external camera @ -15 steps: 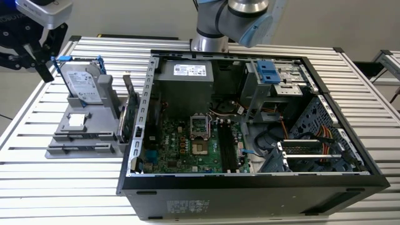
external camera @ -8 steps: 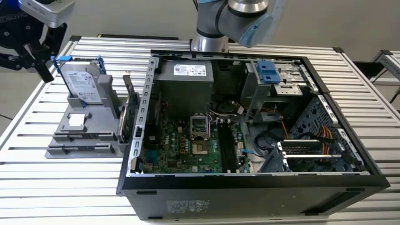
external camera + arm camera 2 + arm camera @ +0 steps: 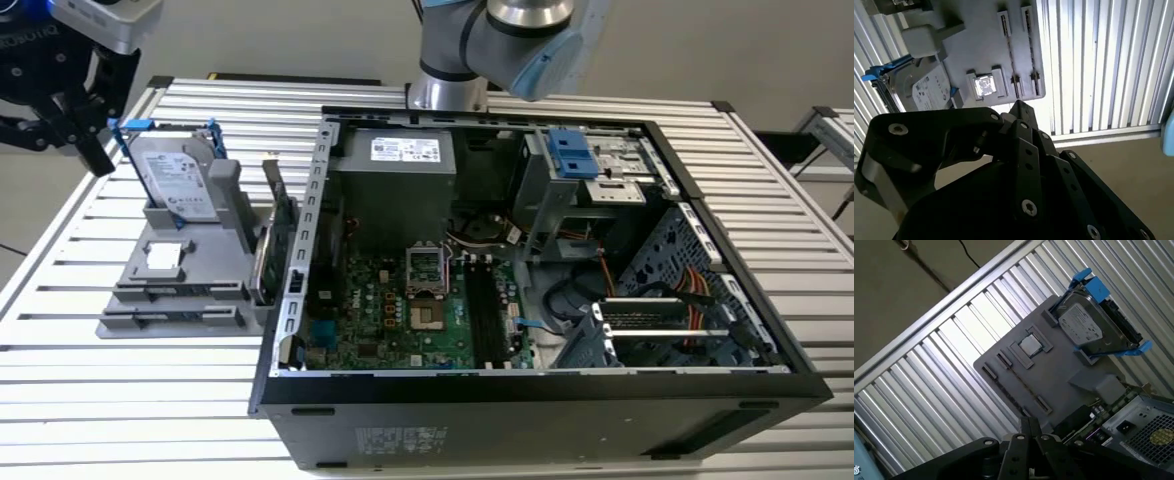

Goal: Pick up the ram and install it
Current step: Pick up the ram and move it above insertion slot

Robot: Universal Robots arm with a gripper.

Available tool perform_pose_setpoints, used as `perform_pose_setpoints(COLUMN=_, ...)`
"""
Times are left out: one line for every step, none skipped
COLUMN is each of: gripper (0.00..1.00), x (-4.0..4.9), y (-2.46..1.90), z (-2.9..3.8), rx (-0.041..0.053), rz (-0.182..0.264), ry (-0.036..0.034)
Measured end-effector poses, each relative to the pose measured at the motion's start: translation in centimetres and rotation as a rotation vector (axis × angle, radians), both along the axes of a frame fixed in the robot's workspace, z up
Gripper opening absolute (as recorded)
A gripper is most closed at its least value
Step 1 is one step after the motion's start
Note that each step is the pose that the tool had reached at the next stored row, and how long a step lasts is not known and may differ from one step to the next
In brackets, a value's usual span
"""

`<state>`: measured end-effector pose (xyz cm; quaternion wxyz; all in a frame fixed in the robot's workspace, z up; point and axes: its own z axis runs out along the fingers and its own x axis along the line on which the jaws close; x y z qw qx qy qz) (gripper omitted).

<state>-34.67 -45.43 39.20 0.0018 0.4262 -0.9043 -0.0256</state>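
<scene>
gripper (image 3: 60,128) near hard drive (image 3: 180,180), holder (image 3: 174,295)

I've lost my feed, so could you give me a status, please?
Gripper shut, empty, near the holder. Ram not held; can't tell where it sits. Hard drive propped in the holder, close by.

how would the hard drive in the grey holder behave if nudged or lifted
The hard drive looks like a metal-cased block, so probably rigid and fairly heavy for its size. It stands on edge, leaning in the grey holder, so a sideways push might tip it. Its blue frame looks like thin plastic and may flex if gripped.
</scene>
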Motion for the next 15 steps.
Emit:
perform_pose_setpoints(gripper=0.00, x=0.00, y=0.00, z=0.00, rx=0.0000, rz=0.010, ry=-0.0001)
perform_pose_setpoints(gripper=0.00, x=0.00, y=0.00, z=0.00, rx=0.0000, rz=0.020, ry=-0.0003)
perform_pose_setpoints(gripper=0.00, x=0.00, y=0.00, z=0.00, rx=0.0000, rz=0.030, ry=-0.0004)
perform_pose_setpoints(gripper=0.00, x=0.00, y=0.00, z=0.00, rx=-0.0001, rz=0.039, ry=-0.0005)
perform_pose_setpoints(gripper=0.00, x=0.00, y=0.00, z=0.00, rx=-0.0001, rz=0.047, ry=-0.0005)
perform_pose_setpoints(gripper=0.00, x=0.00, y=0.00, z=0.00, rx=-0.0001, rz=0.054, ry=-0.0006)
perform_pose_setpoints(gripper=0.00, x=0.00, y=0.00, z=0.00, rx=-0.0001, rz=0.061, ry=-0.0007)
perform_pose_setpoints(gripper=0.00, x=0.00, y=0.00, z=0.00, rx=-0.0002, rz=0.068, ry=-0.0007)
perform_pose_setpoints(gripper=0.00, x=0.00, y=0.00, z=0.00, rx=-0.0002, rz=0.075, ry=-0.0007)
perform_pose_setpoints(gripper=0.00, x=0.00, y=0.00, z=0.00, rx=-0.0002, rz=0.083, ry=-0.0008)
perform_pose_setpoints(gripper=0.00, x=0.00, y=0.00, z=0.00, rx=-0.0003, rz=0.091, ry=-0.0008)
perform_pose_setpoints(gripper=0.00, x=0.00, y=0.00, z=0.00, rx=-0.0003, rz=0.099, ry=-0.0008)
perform_pose_setpoints(gripper=0.00, x=0.00, y=0.00, z=0.00, rx=-0.0005, rz=0.107, ry=-0.0009)
perform_pose_setpoints(gripper=0.00, x=0.00, y=0.00, z=0.00, rx=-0.0006, rz=0.115, ry=-0.0008)
perform_pose_setpoints(gripper=0.00, x=0.00, y=0.00, z=0.00, rx=-0.0009, rz=0.123, ry=-0.0008)
